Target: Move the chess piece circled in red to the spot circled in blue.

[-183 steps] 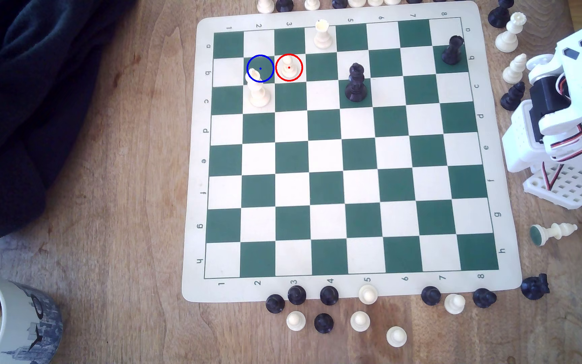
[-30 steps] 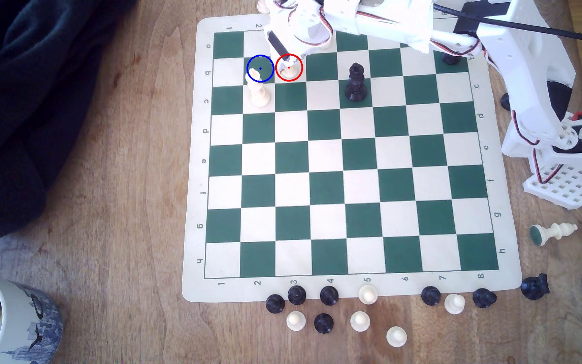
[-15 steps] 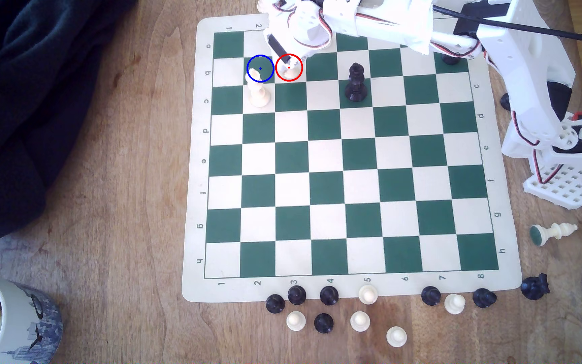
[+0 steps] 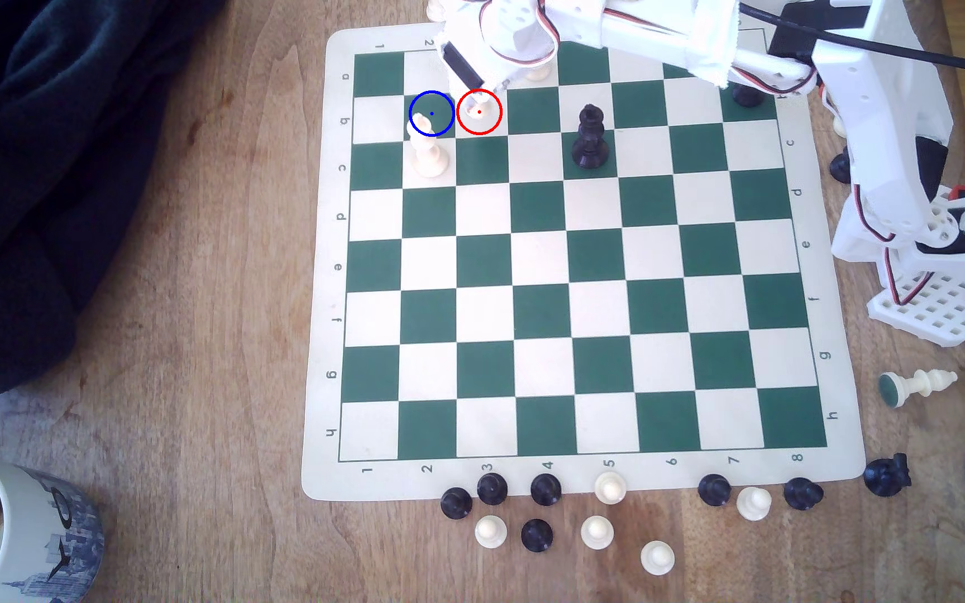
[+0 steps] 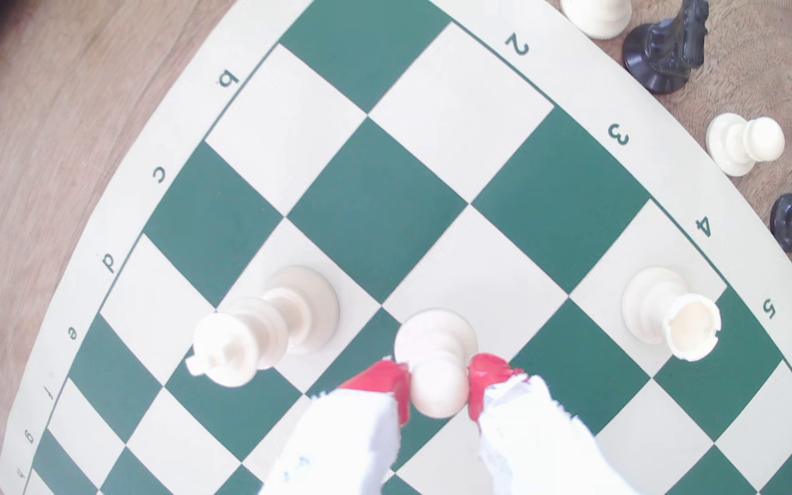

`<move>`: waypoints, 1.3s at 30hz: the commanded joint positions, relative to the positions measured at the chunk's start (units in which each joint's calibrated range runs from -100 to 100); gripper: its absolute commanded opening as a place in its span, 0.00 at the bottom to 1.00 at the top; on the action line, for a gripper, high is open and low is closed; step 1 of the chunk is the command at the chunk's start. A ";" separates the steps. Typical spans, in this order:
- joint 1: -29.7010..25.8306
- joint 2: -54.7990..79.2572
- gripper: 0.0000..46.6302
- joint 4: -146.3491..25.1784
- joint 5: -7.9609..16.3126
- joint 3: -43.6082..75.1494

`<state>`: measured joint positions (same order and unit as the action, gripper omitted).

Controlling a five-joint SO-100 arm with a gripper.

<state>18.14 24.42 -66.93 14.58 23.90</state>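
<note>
The cream pawn [image 4: 480,108] [image 5: 437,361] is pinched at its ball head between the red-tipped fingers [image 5: 387,381], so my gripper [image 4: 481,103] [image 5: 439,390] is shut on it. In the exterior view it hangs inside the red ring, partly hidden under the white arm, and seems raised slightly off the cream square. The dark green square with the blue ring and dot [image 4: 435,109] [image 5: 375,214] lies one square to the exterior view's left. The head of a tall cream piece overlaps the ring's lower edge.
The tall slim cream piece [image 4: 428,153] [image 5: 265,328] stands right beside the blue-ringed square. A cream rook [image 5: 665,309] stands beyond the pawn and a black piece [image 4: 589,136] mid-board. Spare pieces [image 4: 538,510] line the board [image 4: 318,324] edges; a mug [image 4: 16,522] and dark cloth [image 4: 33,174] lie at the exterior view's left.
Over the last second the gripper and arm drew upward in the exterior view with the pawn in their hold. The pawn's base no longer covers the red-ringed square's centre.
</note>
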 commanded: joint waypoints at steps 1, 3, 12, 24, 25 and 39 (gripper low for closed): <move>-0.11 -7.36 0.06 2.23 -0.59 7.19; -0.11 -6.43 0.06 4.85 -0.73 7.19; -0.27 -0.32 0.06 10.67 -0.88 7.19; -0.66 5.37 0.06 14.35 -0.59 8.28; -0.74 6.05 0.06 14.35 -0.54 8.73; -0.97 8.17 0.06 14.84 -0.44 9.10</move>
<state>17.04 33.72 -53.31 13.80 27.70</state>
